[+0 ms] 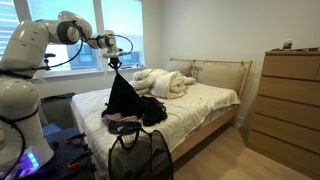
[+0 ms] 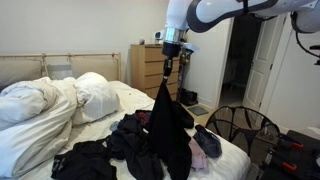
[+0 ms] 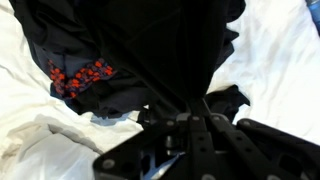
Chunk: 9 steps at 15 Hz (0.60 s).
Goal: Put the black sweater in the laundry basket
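Bed [image 1: 205,105]: white sheet, crumpled duvet [image 2: 45,105] at the head end, and a loose heap of dark clothes [image 2: 105,155] near the foot.

Laundry basket [image 1: 140,160]: black mesh, round rim, standing on the floor just off the foot of the bed. It is open at the top, with its thin handles up. In an exterior view [image 2: 240,128] it sits beside the mattress corner.

Black sweater [image 2: 170,125]: hangs in a long cone from one pinched point. Its lower folds reach the heap, and I cannot tell if the hem is clear of it. I judge it light, soft and limp, with no shape of its own. It is likely to swing, drag and snag other garments. A bunched pinch near the middle or collar suits it, since a thin single layer could slip.

My gripper [image 1: 117,62]: jaws fully closed on a tuft of the sweater, held high over the bed. The wrist view shows black cloth [image 3: 170,50] directly beneath the fingers. The basket lies lower and off to the side, well apart from the hanging cloth.
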Each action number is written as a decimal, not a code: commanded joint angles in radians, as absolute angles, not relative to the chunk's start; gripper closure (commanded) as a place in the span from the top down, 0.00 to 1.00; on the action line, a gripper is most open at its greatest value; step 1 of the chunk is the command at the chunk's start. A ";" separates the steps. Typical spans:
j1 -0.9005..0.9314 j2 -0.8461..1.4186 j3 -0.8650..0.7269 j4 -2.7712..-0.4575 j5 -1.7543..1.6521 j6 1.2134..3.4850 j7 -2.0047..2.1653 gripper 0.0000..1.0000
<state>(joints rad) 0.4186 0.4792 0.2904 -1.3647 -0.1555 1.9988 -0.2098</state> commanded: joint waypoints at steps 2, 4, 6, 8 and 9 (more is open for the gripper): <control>0.521 0.361 0.333 -1.459 -0.186 2.011 -0.112 0.00; 0.577 0.351 0.354 -1.468 -0.208 2.010 -0.075 0.00; 0.630 0.338 0.380 -1.491 -0.223 2.014 -0.044 0.00; 0.692 0.345 0.396 -1.497 -0.236 2.013 -0.018 0.00; 0.725 0.355 0.401 -1.494 -0.244 2.011 -0.002 0.00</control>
